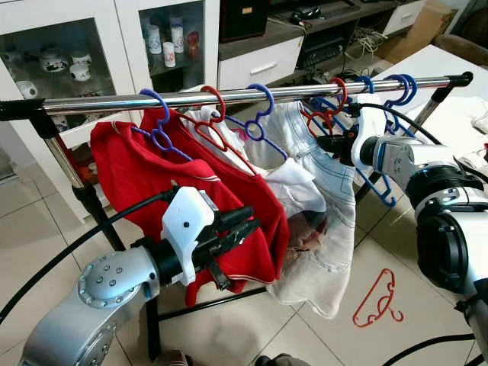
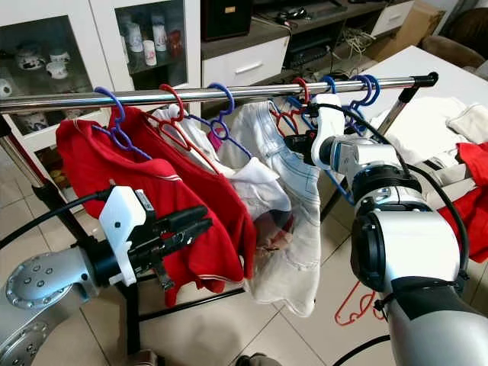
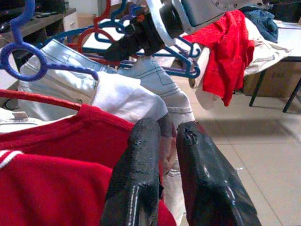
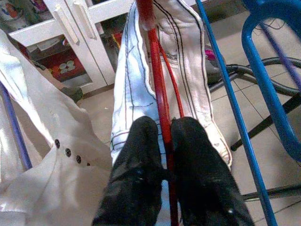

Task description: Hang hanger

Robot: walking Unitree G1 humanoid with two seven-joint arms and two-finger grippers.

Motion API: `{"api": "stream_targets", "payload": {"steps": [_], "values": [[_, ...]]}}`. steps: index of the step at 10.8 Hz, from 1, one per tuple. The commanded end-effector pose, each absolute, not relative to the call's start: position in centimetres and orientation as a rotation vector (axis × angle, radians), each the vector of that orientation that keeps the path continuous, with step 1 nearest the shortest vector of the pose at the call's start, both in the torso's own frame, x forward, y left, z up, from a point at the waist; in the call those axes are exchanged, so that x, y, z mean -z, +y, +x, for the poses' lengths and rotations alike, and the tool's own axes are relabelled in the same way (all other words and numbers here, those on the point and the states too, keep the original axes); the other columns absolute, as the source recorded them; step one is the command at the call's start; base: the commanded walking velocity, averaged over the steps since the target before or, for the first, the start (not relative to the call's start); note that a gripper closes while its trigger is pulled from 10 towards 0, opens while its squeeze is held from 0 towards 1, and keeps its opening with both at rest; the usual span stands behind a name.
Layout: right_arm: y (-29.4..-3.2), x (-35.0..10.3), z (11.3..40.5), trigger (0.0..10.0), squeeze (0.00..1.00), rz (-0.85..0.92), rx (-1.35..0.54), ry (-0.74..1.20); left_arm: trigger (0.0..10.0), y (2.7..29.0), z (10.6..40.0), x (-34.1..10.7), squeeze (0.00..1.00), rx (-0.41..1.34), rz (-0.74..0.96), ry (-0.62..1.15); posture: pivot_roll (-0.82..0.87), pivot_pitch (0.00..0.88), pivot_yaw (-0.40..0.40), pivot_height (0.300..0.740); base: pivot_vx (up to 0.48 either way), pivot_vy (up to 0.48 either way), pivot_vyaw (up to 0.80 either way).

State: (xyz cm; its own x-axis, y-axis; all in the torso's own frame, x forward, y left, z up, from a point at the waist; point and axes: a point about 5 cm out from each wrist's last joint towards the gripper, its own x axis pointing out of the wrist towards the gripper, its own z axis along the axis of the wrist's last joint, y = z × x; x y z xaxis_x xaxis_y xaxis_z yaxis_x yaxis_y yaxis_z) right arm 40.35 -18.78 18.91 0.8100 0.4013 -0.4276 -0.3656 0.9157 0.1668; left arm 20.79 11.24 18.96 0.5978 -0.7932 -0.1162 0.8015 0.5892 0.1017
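Note:
A chrome rail [image 1: 229,97] carries several blue and red hangers with red shirts [image 1: 152,179], a white shirt and pale jeans [image 1: 324,202]. My right gripper [image 4: 162,127] is up by the rail's right part, shut on the thin bar of a red hanger [image 4: 157,84] whose hook [image 1: 338,95] sits at the rail, in front of the jeans. My left gripper [image 1: 250,219] is lower, its fingers [image 3: 141,155] close together against the front of a red shirt, nothing seen between them.
Another red hanger [image 1: 377,299] lies on the tiled floor under the rack's right end. A glass-door cabinet [image 1: 69,53] with cups stands behind. A white table [image 2: 427,84] with piled clothes is at the right. Black cables trail from both arms.

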Motion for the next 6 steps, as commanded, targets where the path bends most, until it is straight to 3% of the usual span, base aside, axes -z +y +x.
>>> {"api": "stream_targets", "payload": {"steps": [1,6], "values": [[-19.12,-19.56,40.46,0.0,0.00,0.086,-0.409,0.454,10.0,11.09,20.67,-19.15,0.00,0.944,0.150,0.061,0.13,0.122,-0.120,0.740,0.000,0.000,0.00],[-19.16,-19.80,40.50,0.0,0.00,0.083,-0.417,0.448,10.0,11.05,20.81,-19.25,0.00,0.947,0.151,0.056,0.13,0.114,-0.113,0.740,0.000,0.000,0.00]]}}
